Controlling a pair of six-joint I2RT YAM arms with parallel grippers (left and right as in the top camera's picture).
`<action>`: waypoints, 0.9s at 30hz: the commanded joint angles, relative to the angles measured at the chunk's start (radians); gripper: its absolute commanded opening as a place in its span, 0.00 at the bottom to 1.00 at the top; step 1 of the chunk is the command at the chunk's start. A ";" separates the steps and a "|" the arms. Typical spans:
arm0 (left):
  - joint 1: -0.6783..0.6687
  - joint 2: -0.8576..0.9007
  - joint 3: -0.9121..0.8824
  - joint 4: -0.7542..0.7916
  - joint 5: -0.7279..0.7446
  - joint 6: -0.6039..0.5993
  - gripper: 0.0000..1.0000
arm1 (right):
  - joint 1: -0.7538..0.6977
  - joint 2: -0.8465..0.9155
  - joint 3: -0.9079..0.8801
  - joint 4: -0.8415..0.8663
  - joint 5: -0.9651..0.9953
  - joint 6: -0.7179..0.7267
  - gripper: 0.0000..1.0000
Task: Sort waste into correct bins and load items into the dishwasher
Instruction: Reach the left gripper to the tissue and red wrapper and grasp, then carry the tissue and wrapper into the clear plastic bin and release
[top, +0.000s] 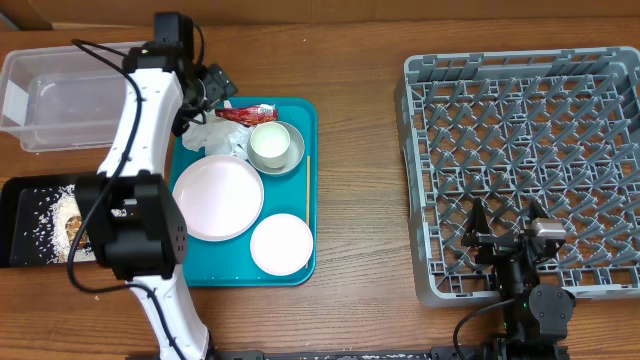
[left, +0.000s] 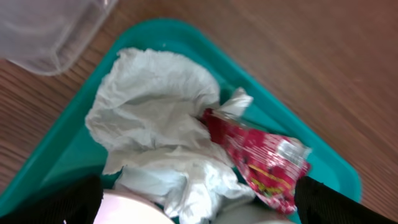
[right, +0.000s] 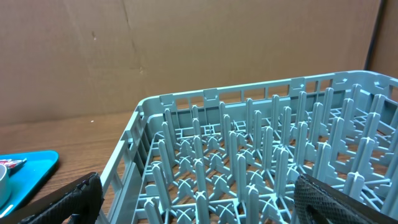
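The crumpled white napkin (left: 155, 118) and the red foil wrapper (left: 261, 155) lie at the far end of the teal tray (left: 62, 155). My left gripper (left: 199, 211) hovers open right above them, a finger on each side, holding nothing. From overhead, the left gripper (top: 220, 95) is over the napkin (top: 215, 140) and wrapper (top: 245, 113). The bowl (top: 275, 145), large plate (top: 217, 197), small plate (top: 281, 243) and wooden stick (top: 306, 185) rest on that tray. My right gripper (top: 505, 222) stands open and empty over the near edge of the grey dish rack (top: 530, 120).
The clear tub (top: 60, 95) sits at the far left. The black tray (top: 20, 230) with rice scraps (top: 50, 215) is in front of it, partly hidden by my left arm. The rack's pegs (right: 249, 155) fill the right wrist view.
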 joint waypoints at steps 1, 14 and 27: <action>-0.012 0.071 0.021 0.000 -0.012 -0.060 1.00 | -0.006 -0.010 -0.010 0.007 -0.001 -0.014 1.00; -0.020 0.190 0.021 0.095 0.081 -0.089 1.00 | -0.006 -0.010 -0.010 0.007 -0.001 -0.014 1.00; -0.032 0.206 0.021 0.088 0.081 -0.088 0.31 | -0.006 -0.010 -0.010 0.007 -0.001 -0.014 1.00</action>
